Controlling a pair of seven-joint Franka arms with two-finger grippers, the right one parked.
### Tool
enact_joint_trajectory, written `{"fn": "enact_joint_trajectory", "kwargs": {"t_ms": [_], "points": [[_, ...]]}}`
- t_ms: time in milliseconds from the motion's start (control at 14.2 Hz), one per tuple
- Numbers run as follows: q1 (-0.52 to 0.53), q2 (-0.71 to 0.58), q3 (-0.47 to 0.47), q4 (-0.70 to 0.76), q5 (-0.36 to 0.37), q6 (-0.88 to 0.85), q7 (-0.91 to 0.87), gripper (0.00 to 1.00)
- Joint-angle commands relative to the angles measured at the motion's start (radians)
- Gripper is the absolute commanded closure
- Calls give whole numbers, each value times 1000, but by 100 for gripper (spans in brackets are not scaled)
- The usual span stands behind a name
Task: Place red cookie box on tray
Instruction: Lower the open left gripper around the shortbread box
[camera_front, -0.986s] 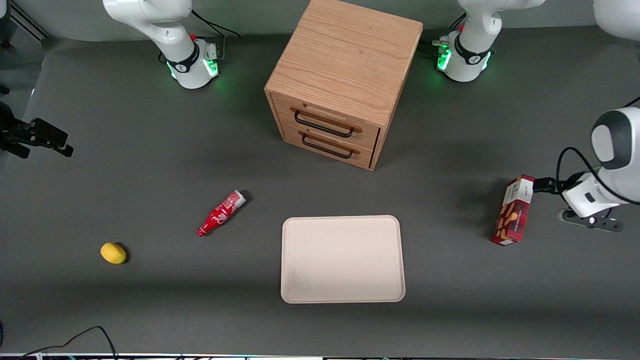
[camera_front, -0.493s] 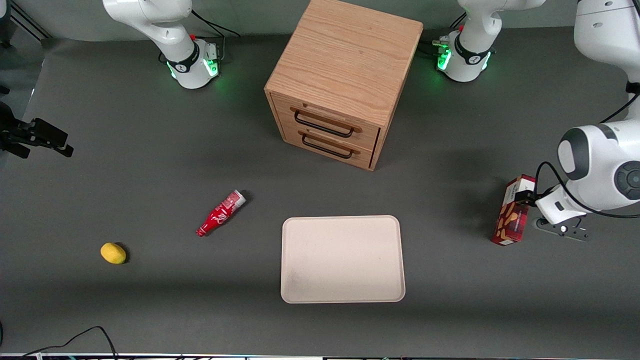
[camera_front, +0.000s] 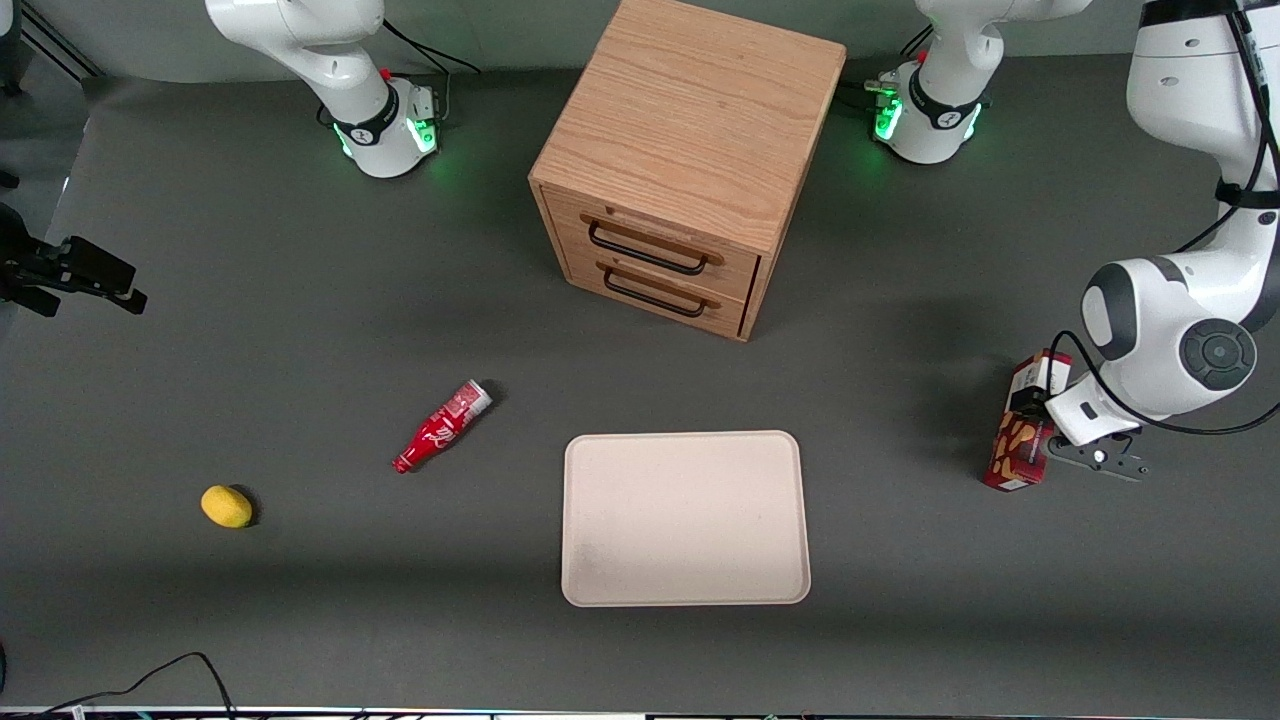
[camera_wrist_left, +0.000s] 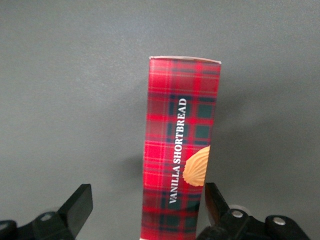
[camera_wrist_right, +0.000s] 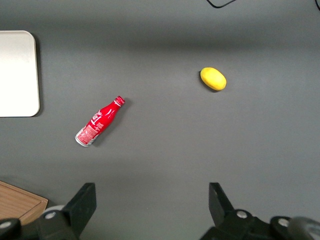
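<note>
The red cookie box (camera_front: 1012, 452) lies on the table toward the working arm's end, well apart from the beige tray (camera_front: 685, 518). The tray lies flat, nearer the front camera than the cabinet. My left gripper (camera_front: 1032, 404) is over the box's white-panel end. In the left wrist view the tartan box (camera_wrist_left: 180, 145) sits between the open black fingers (camera_wrist_left: 79, 206). One finger is close beside the box and the other stands well off it. The gripper (camera_wrist_left: 147, 205) holds nothing. A corner of the tray also shows in the right wrist view (camera_wrist_right: 17, 70).
A wooden two-drawer cabinet (camera_front: 680, 170) stands mid-table, farther from the front camera than the tray. A small red soda bottle (camera_front: 442, 425) and a yellow lemon (camera_front: 226, 506) lie toward the parked arm's end.
My left arm has come down over the cookie box, bringing the gripper closer to it with hardly any sideways movement. The box, the tray and the other things have not moved.
</note>
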Motion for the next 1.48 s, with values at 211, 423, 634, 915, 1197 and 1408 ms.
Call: {"fn": "enact_joint_trajectory", "kwargs": {"t_ms": [211,423,634,915,1197,1408], "points": [[-7,1,1,-49,-32,81,18,0],[-7,1,1,-49,-33,81,18,1],[-8,1,1,-49,-33,81,18,3],[-10,0,1,-49,-32,80,18,77],[-10,-2,-8,-47,-33,77,18,100],[-10,-13,-8,-44,-32,60,18,100]]}}
